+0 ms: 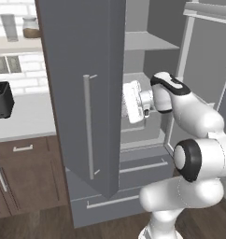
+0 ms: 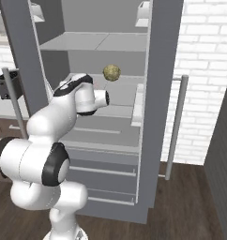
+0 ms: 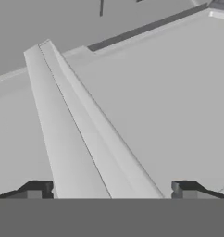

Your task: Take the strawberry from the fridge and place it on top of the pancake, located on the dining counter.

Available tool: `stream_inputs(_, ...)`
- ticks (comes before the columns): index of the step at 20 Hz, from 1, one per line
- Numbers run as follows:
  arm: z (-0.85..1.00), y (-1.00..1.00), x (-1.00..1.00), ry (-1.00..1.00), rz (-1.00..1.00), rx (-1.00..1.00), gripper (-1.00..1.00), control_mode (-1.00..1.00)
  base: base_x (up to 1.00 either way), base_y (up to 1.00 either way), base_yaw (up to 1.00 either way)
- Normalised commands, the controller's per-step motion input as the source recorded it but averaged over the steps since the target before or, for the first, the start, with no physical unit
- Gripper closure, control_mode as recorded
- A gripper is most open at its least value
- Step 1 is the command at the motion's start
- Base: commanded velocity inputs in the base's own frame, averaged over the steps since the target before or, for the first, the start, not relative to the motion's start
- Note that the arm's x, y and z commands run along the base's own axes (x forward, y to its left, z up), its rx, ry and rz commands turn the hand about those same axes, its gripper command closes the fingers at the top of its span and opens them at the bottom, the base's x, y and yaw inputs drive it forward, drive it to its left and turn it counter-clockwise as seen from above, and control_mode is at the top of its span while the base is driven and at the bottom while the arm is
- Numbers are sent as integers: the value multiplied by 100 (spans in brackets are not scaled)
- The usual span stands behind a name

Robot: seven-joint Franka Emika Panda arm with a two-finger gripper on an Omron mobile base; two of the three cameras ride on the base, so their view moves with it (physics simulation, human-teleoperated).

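Inside the fridge [image 2: 110,122], the gripper [image 3: 111,190] reached with jaws wide apart and empty; I could not spot the strawberry, so scanning the pale shelves seemed wise before committing

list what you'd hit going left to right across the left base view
toaster → open fridge door with its bar handle → white hand of the arm reaching into the fridge → arm's dark-banded joint
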Motion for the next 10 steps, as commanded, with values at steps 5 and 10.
stream_inputs(5, -1, 78, 0, -3, 10, -5, -100, -100, 0, 0, 0)
stream_inputs(10, 0, 95, -15, -9, 5, -10, -100, -100, 0, 0, 0)
